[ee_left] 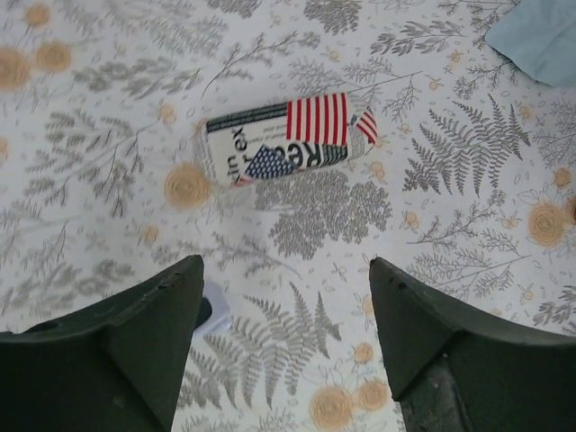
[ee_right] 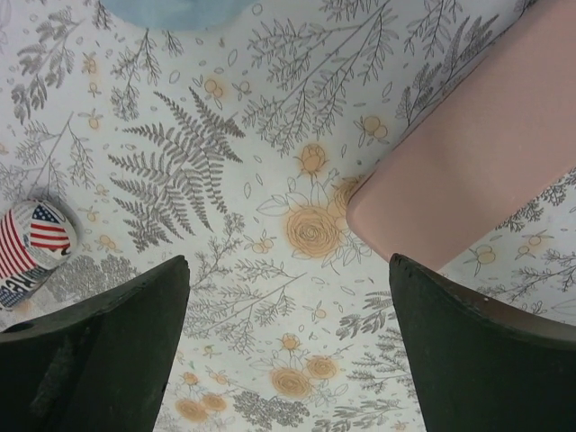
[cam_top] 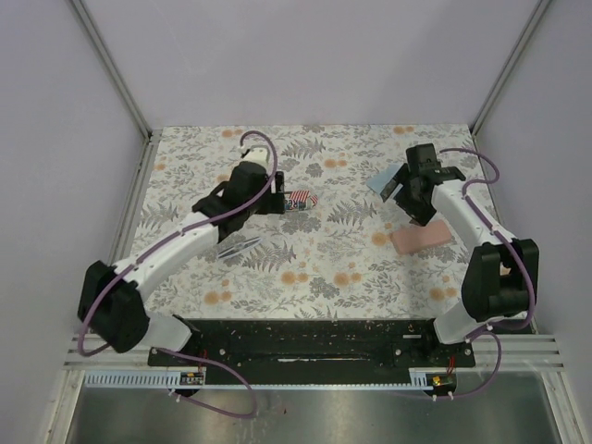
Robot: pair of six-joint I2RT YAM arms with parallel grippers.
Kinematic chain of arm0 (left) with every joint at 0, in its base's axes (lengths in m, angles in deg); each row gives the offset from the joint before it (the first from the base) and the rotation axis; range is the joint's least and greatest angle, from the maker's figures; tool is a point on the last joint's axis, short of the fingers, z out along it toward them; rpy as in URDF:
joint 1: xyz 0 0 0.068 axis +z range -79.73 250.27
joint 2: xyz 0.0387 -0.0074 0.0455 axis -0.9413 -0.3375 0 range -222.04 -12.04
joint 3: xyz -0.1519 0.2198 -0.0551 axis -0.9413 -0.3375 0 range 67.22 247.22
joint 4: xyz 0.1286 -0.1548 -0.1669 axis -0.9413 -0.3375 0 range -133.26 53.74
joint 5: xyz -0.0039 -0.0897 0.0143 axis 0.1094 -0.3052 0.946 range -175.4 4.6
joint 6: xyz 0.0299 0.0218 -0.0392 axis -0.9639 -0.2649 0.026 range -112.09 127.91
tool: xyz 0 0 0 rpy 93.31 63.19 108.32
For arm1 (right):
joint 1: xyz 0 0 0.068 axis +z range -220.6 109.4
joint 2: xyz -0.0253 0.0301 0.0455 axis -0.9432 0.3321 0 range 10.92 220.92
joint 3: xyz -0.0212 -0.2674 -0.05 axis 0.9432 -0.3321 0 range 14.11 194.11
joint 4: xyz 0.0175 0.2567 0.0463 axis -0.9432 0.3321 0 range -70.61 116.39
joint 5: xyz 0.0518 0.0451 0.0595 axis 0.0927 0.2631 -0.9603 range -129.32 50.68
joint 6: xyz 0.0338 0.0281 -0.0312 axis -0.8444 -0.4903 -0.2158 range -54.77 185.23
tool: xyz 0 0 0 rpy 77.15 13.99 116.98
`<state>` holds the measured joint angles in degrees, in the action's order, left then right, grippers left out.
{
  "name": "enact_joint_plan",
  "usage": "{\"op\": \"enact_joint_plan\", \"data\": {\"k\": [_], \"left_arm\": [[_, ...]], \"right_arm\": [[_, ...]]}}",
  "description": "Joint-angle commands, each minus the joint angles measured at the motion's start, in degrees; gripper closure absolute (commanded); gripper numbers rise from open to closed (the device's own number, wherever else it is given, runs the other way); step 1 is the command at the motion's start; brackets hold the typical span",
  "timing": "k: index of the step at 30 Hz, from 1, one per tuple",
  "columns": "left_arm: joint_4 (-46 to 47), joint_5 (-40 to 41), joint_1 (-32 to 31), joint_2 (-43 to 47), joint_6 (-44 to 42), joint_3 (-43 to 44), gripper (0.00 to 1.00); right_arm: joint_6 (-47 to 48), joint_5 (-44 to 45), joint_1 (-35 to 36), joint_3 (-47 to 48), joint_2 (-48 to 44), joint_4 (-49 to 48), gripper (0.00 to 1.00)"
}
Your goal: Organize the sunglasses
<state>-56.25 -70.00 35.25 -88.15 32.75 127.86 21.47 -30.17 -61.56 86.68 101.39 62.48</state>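
Sunglasses in view: only the slim silvery pair [cam_top: 239,248], flat on the table [cam_top: 333,268]. It lies behind the left gripper [cam_top: 280,200], back toward that arm's base and just beside the forearm. Long axis runs diagonal, far end angled up toward the fingers. Reddish-brown pair isn't visible in any view, so can't place it.

Left gripper's fingers [ee_left: 135,342] are spread wide w/ nothing btwn them. Flag case [ee_left: 288,139] sits ahead of the tips, apart from them, long axis across the gap. Right gripper [ee_right: 288,261] is also spread and empty. Pink case [ee_right: 468,171] is ahead of its right finger, blue cloth [ee_right: 171,9] farther ahead.

Judgement: left arm is much the nearer to the silvery pair; right arm is well apart from it. Next move prob calls for the left wrist to go down to the flag case, so the fingers close on it.
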Motion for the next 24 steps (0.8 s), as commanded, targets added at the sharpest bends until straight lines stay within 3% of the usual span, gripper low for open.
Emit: {"op": "enact_joint_plan", "data": {"k": [1, 4, 5, 6, 9, 16, 24], "left_arm": [[4.1, -10.6, 0.8, -10.0, -15.8, 9.5, 0.22], [-6.4, -11.3, 1.6, -19.6, -23.9, 23.9, 0.23], [-9.5, -14.0, 2.4, -22.6, -28.5, 28.3, 0.07], [-11.9, -17.2, 3.3, -26.1, -30.0, 32.6, 0.01], [-17.1, -24.7, 5.4, -34.3, -36.4, 41.7, 0.01], [-27.2, -28.5, 5.4, -45.3, -51.2, 52.7, 0.01], [-30.9, -27.8, 5.4, -51.3, -56.7, 58.0, 0.01]], "right_arm": [[0.7, -4.8, 0.0, -3.8, -6.3, -1.3, 0.01], [1.5, -8.9, 0.0, -7.4, -9.3, -3.5, 0.01], [1.7, -11.0, 0.1, -8.3, -10.4, -3.5, 0.01], [2.1, -11.9, 0.1, -9.0, -11.5, -3.6, 0.01], [3.2, -12.8, 0.1, -11.4, -14.4, -3.5, 0.01], [4.5, -14.0, 0.1, -14.6, -20.6, -2.7, 0.01], [4.0, -16.4, 0.1, -15.8, -21.0, -3.6, 0.01]]}}
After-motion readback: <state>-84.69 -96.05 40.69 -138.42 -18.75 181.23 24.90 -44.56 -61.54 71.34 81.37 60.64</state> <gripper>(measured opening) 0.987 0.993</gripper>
